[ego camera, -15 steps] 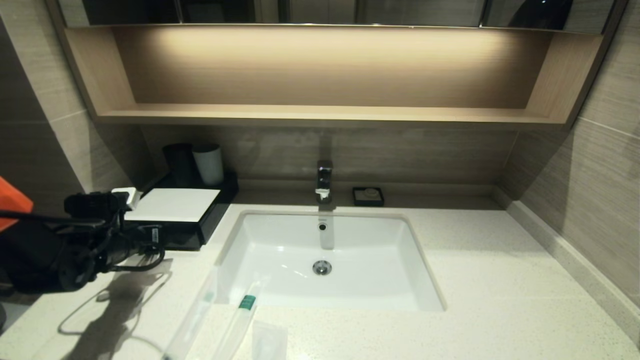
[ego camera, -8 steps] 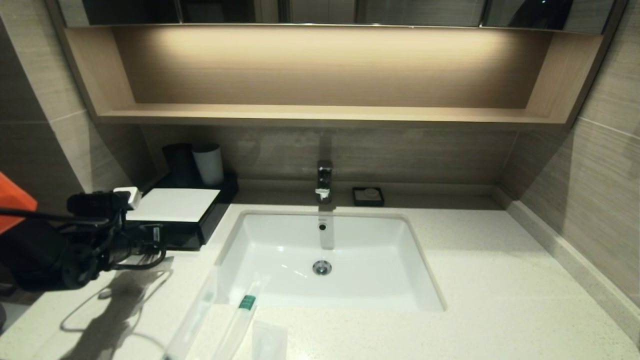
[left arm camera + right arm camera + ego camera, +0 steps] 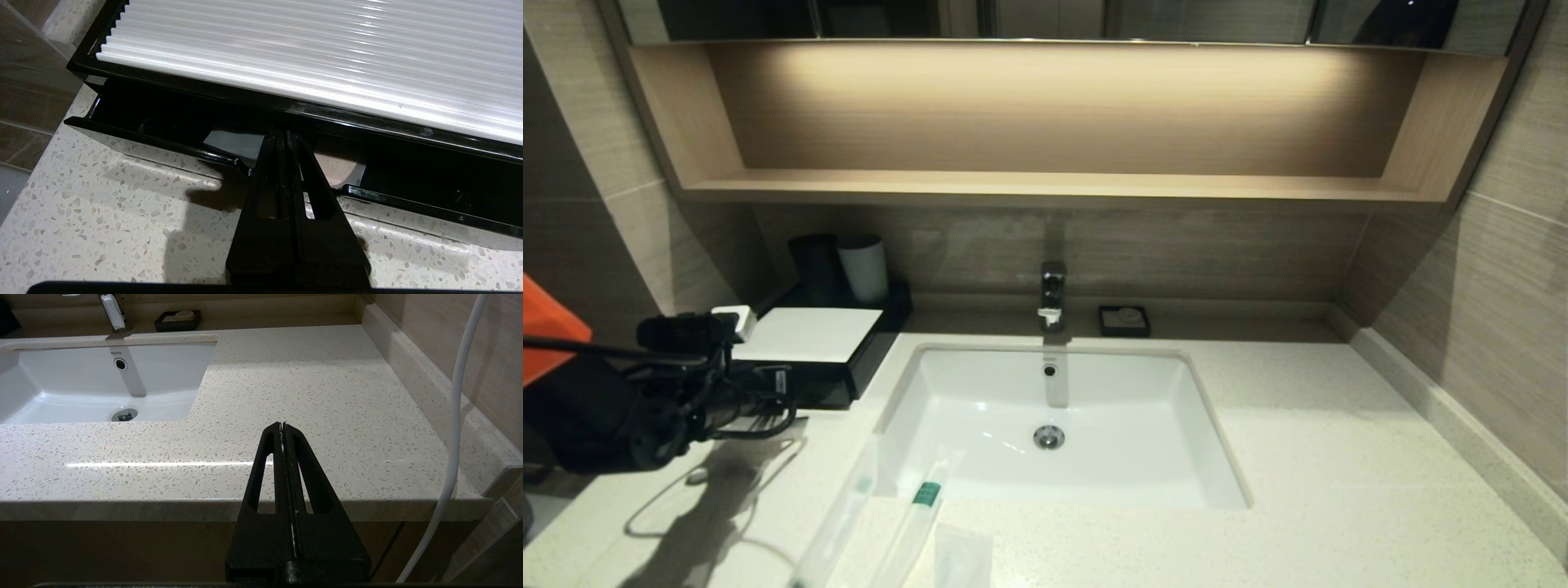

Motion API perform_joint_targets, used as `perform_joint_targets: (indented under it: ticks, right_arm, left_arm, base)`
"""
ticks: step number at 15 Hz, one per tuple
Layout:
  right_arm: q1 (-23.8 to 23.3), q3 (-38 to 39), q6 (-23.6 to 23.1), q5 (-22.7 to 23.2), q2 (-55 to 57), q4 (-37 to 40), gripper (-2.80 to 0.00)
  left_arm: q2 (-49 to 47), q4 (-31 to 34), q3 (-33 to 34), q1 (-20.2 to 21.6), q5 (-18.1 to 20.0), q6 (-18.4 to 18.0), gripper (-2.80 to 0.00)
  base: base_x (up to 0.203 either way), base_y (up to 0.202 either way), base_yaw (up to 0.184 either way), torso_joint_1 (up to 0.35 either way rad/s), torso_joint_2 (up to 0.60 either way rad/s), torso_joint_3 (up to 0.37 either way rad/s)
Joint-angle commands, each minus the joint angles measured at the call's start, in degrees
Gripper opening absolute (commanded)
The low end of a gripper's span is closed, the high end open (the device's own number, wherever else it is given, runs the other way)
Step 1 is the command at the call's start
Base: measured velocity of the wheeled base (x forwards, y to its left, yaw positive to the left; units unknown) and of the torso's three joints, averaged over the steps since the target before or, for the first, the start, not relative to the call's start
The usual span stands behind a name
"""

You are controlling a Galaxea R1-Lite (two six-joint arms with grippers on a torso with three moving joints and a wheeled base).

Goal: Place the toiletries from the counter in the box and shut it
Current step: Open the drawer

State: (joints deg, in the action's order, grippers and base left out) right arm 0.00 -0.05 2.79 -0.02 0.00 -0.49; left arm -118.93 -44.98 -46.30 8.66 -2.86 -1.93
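The black box (image 3: 809, 335) with its white ribbed top panel (image 3: 327, 53) stands at the back left of the speckled counter (image 3: 1339, 490). Its drawer front (image 3: 425, 206) stands slightly out from the frame. My left gripper (image 3: 284, 134) is shut, its tips poked into the drawer's notch with nothing between them. The toiletries lie at the counter's front edge: a slim clear sachet (image 3: 837, 523), a second sachet with a green tip (image 3: 925, 493), and a small clear packet (image 3: 960, 559). My right gripper (image 3: 282, 424) is shut and empty, low by the counter's front right edge.
A white basin (image 3: 1054, 408) with a faucet (image 3: 1052, 296) is sunk in the middle. A black cup (image 3: 817, 265) and a white cup (image 3: 864, 268) stand behind the box. A small black dish (image 3: 1124, 320) sits by the back wall. A wooden shelf (image 3: 1054, 184) hangs overhead.
My left arm has crept slightly to the right along the box's front. The toiletries and the right gripper have stayed put.
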Motion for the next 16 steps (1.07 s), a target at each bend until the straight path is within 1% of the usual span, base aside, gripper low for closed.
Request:
perform_joint_targets:
  ticks: [1, 16]
  right_arm:
    - [0.0, 0.0, 0.0, 0.0, 0.1, 0.0, -2.80]
    - [0.0, 0.0, 0.0, 0.0, 0.1, 0.0, -2.80]
  left_arm:
    - [-0.5, -0.3, -0.5, 0.0, 0.0, 0.0, -2.80]
    - [-1.0, 0.5, -1.3, 0.0, -0.1, 0.0, -2.80]
  base:
    - [0.000, 0.000, 0.000, 0.000, 0.00, 0.000]
    - [0.000, 0.000, 0.000, 0.000, 0.00, 0.000]
